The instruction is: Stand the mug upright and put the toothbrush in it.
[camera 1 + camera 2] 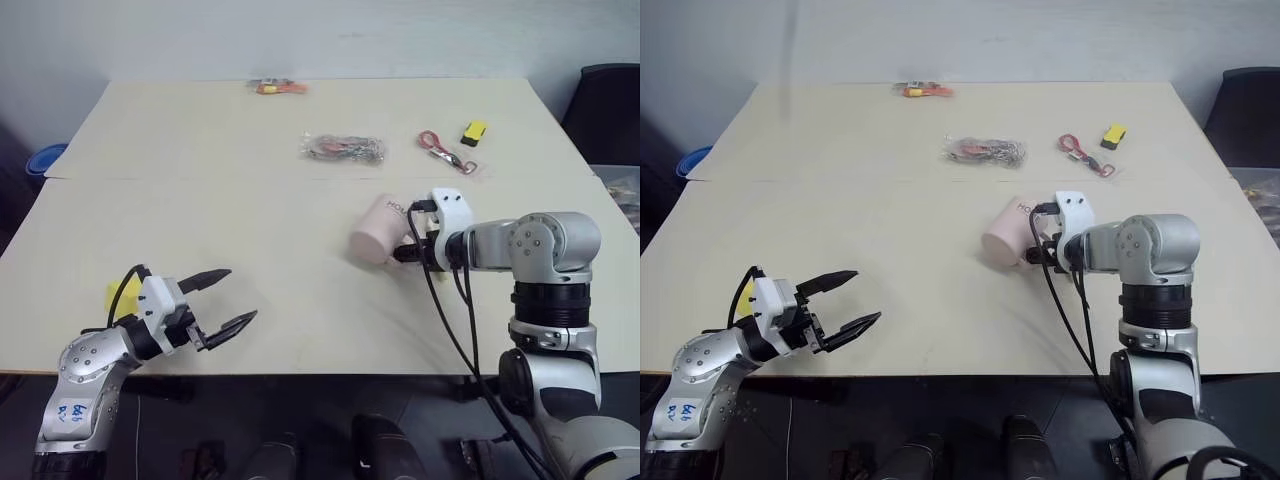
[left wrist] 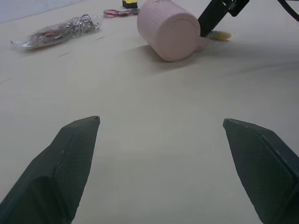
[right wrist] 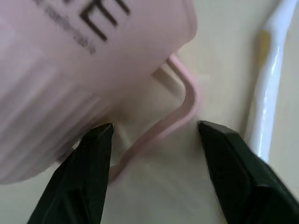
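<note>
Mug (image 1: 378,232) lies on its side mid-bench, toothbrush (image 3: 270,88) at its 3 o'clock. Right gripper (image 3: 154,133) jaws straddle the thin handle, not yet clamped; it might twist or slip free. Left gripper (image 1: 228,296) jaws wide open.

Two pale beige tables (image 1: 200,210) butted edge to edge, plain whitish wall (image 1: 300,35) behind, dark chair (image 1: 608,105) at right, blue bowl-like object (image 1: 45,158) at left.

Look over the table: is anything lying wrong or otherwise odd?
The mug lies on its side instead of standing. The right gripper has its fingers either side of its handle, and the toothbrush lies flat beside it.
</note>
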Robot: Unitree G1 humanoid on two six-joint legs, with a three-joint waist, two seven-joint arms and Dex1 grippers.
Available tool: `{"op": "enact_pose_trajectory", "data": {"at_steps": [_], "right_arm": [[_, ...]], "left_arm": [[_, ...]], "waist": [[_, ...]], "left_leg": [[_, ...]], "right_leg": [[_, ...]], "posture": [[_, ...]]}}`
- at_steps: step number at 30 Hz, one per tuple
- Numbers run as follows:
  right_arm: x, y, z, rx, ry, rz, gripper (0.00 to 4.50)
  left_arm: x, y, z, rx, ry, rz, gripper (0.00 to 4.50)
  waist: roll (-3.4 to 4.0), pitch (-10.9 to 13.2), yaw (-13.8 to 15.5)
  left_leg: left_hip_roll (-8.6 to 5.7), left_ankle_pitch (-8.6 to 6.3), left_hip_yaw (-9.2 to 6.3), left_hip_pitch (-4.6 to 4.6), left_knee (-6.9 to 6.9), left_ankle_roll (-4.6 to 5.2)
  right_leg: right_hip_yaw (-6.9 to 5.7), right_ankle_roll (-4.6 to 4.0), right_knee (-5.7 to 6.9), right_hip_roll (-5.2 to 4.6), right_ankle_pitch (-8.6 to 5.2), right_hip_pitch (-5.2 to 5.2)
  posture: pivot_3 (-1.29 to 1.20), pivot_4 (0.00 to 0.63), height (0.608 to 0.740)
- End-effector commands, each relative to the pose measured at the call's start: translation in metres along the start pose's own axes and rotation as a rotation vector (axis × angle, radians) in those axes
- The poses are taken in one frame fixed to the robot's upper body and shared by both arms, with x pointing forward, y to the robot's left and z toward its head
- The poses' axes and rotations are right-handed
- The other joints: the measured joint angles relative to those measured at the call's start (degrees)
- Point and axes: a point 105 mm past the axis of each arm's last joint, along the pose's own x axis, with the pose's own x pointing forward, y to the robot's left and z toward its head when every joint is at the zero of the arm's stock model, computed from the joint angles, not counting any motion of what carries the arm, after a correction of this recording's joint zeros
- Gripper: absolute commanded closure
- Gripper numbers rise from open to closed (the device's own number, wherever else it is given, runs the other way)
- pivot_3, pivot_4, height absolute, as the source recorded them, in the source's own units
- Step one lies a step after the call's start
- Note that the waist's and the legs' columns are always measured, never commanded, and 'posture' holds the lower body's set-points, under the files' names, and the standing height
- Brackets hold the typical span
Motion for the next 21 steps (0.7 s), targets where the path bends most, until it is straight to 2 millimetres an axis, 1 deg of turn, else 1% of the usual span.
{"op": "enact_pose_trajectory", "data": {"at_steps": [1, 3, 5, 6, 8, 9, 10, 11, 12, 13, 14, 15, 16, 17, 18, 19, 20, 21], "right_arm": [[0.001, -0.004, -0.001, 0.051, 0.0, -0.007, 2.89], [0.003, -0.005, -0.002, 0.083, 0.007, 0.0, 3.59], [0.004, -0.002, 0.0, 0.122, 0.003, 0.042, 4.25], [0.004, 0.002, 0.004, 0.148, -0.014, 0.072, 4.47], [-0.002, 0.011, 0.018, 0.19, -0.083, 0.14, 4.47], [-0.009, 0.018, 0.033, 0.145, -0.191, 0.196, 4.47], [-0.015, 0.025, 0.043, 0.102, -0.263, 0.238, 4.47], [-0.022, 0.033, 0.054, 0.008, -0.36, 0.283, 4.47], [-0.027, 0.04, 0.059, -0.063, -0.418, 0.315, 4.47], [-0.036, 0.05, 0.072, -0.143, -0.56, 0.372, 4.47], [-0.042, 0.057, 0.079, -0.233, -0.679, 0.388, 4.47], [-0.046, 0.062, 0.083, -0.292, -0.756, 0.396, 4.47], [-0.046, 0.068, 0.085, -0.375, -0.877, 0.391, 4.47], [-0.045, 0.072, 0.084, -0.431, -0.946, 0.385, 4.47], [-0.041, 0.082, 0.08, -0.504, -1.029, 0.403, 4.47], [-0.03, 0.088, 0.072, -0.575, -1.068, 0.383, 4.47], [-0.022, 0.094, 0.065, -0.602, -1.109, 0.391, 4.47], [-0.009, 0.097, 0.057, -0.603, -1.121, 0.387, 4.47]], "left_arm": [[-0.001, 0.0, 0.007, 0.036, -0.011, -0.007, 0.0], [-0.001, 0.001, 0.008, 0.037, -0.011, -0.007, 0.0], [-0.001, 0.001, 0.009, 0.038, -0.008, -0.009, 0.0], [-0.002, 0.001, 0.009, 0.039, -0.005, -0.011, 0.0], [-0.004, 0.002, 0.01, 0.039, -0.001, -0.011, 0.0], [-0.005, 0.003, 0.01, 0.041, 0.005, -0.008, 0.0], [-0.006, 0.004, 0.01, 0.042, 0.009, -0.005, 0.0], [-0.008, 0.005, 0.011, 0.043, 0.011, 0.003, 0.0], [-0.009, 0.007, 0.012, 0.042, 0.012, 0.009, 0.0], [-0.011, 0.009, 0.013, 0.041, 0.011, 0.021, 0.0], [-0.013, 0.011, 0.014, 0.039, 0.008, 0.034, 0.0], [-0.014, 0.013, 0.015, 0.037, 0.006, 0.041, 0.0], [-0.016, 0.014, 0.016, 0.028, 0.002, 0.049, 0.0], [-0.017, 0.016, 0.016, 0.022, -0.001, 0.053, 0.0], [-0.018, 0.017, 0.017, 0.017, -0.002, 0.057, 0.0], [-0.019, 0.017, 0.017, 0.005, -0.005, 0.057, 0.0], [-0.019, 0.018, 0.018, -0.002, -0.007, 0.057, 0.0], [-0.018, 0.017, 0.018, -0.008, -0.011, 0.05, 0.0]], "waist": [[0.0, 0.0, -0.05], [0.0, 0.0, -0.11], [0.0, -0.01, -0.15], [0.01, -0.01, -0.18], [-0.01, -0.02, -0.28], [0.04, 0.01, -0.35], [0.09, 0.04, -0.4], [0.13, 0.06, -0.48], [0.13, 0.07, -0.59], [0.12, 0.06, -0.59], [0.12, 0.06, -0.67], [0.12, 0.06, -0.83], [0.11, 0.05, -1.07], [0.05, 0.02, -1.28], [0.03, 0.01, -1.44], [0.01, 0.0, -1.51], [0.01, -0.01, -1.74], [0.02, 0.0, -1.93]], "left_leg": [[0.0, 0.0, 0.0, 0.0, 0.0, 0.0], [0.01, 0.0, 0.01, 0.02, 0.0, 0.0], [0.01, 0.0, 0.01, 0.02, 0.0, 0.0], [0.01, 0.0, 0.02, 0.02, 0.0, 0.0], [0.03, 0.0, 0.02, 0.04, 0.0, 0.0], [0.03, 0.0, 0.03, 0.03, 0.0, 0.0], [0.02, 0.0, 0.04, 0.03, 0.0, 0.0], [0.0, 0.0, 0.04, 0.0, 0.0, 0.0], [0.0, 0.0, 0.04, 0.0, -0.01, 0.0], [0.0, 0.0, 0.03, 0.0, -0.03, 0.0], [0.01, 0.0, -0.01, -0.01, -0.07, 0.0], [0.01, -0.01, 0.0, -0.01, -0.07, 0.0], [0.0, -0.01, 0.0, 0.0, -0.08, 0.0], [0.0, -0.01, 0.0, 0.01, -0.08, 0.0], [0.0, -0.01, 0.0, 0.03, -0.08, 0.0], [0.0, -0.02, 0.01, 0.05, -0.07, -0.01], [0.0, -0.01, 0.03, 0.08, -0.06, -0.02], [0.01, -0.01, 0.08, 0.13, -0.06, -0.02]], "right_leg": [[0.0, 0.0, 0.0, 0.0, 0.0, 0.0], [0.0, 0.0, 0.02, 0.0, 0.0, 0.0], [0.01, 0.0, 0.02, 0.0, 0.0, 0.0], [0.01, 0.0, 0.02, 0.01, 0.0, 0.0], [0.01, 0.0, 0.03, 0.02, 0.0, 0.01], [0.01, 0.0, 0.03, 0.02, 0.0, 0.01], [0.03, 0.0, 0.05, 0.01, 0.0, 0.0], [0.03, 0.0, 0.05, 0.01, 0.0, -0.04], [0.03, 0.0, 0.06, 0.01, 0.0, -0.05], [0.03, 0.0, 0.05, 0.01, 0.0, -0.06], [-0.01, 0.0, 0.01, 0.01, 0.0, -0.05], [-0.01, 0.0, 0.0, 0.02, 0.0, -0.05], [-0.01, 0.0, 0.0, 0.01, 0.0, -0.05], [-0.03, 0.0, 0.0, 0.01, 0.0, -0.04], [-0.03, 0.0, 0.02, 0.01, 0.0, -0.03], [-0.05, 0.01, 0.01, 0.01, 0.0, -0.01], [-0.05, 0.0, 0.03, 0.01, 0.0, 0.0], [-0.03, 0.0, 0.05, 0.03, 0.0, 0.0]], "posture": [[0.0, 0.15, 0.74], [0.0, 0.15, 0.74], [0.0, 0.15, 0.74], [0.0, 0.15, 0.74], [0.0, 0.15, 0.74], [0.0, 0.15, 0.74], [0.0, 0.15, 0.74], [0.0, 0.15, 0.74], [0.0, 0.15, 0.74], [0.0, 0.15, 0.74], [0.0, 0.15, 0.74], [0.0, 0.15, 0.74], [0.0, 0.15, 0.74], [0.0, 0.15, 0.74], [0.0, 0.15, 0.74], [0.0, 0.15, 0.74], [0.0, 0.15, 0.74], [0.0, 0.15, 0.74]]}}
